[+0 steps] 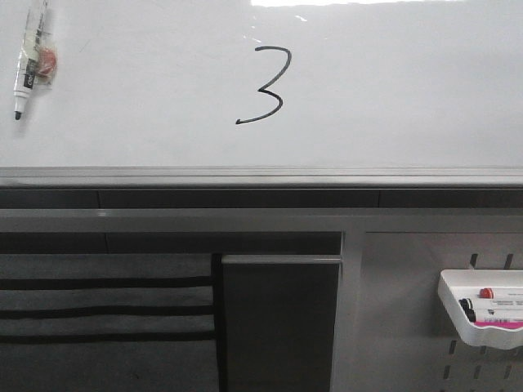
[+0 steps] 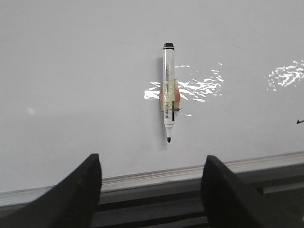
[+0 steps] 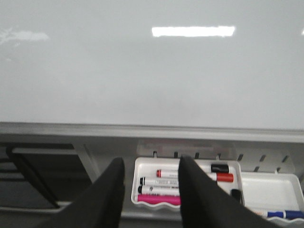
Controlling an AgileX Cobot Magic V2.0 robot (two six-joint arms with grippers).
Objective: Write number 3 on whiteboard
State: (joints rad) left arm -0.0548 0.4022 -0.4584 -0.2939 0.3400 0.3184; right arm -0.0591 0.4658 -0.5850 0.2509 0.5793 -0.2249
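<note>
A thin black number 3 (image 1: 263,85) is drawn on the whiteboard (image 1: 392,90), near its middle. A white marker with a black tip (image 1: 29,59) sticks upright to the board at the far left, tip down; it also shows in the left wrist view (image 2: 169,90). My left gripper (image 2: 151,171) is open and empty, away from the board and below the marker. My right gripper (image 3: 152,173) is open and empty, in front of the white tray (image 3: 142,166). Neither gripper shows in the front view.
A grey rail (image 1: 261,177) runs along the board's lower edge. Below right, a grey perforated panel (image 1: 400,327) carries the white tray (image 1: 458,322) with several markers and a pink marker (image 3: 159,200). A second tray (image 3: 275,190) holds a blue marker.
</note>
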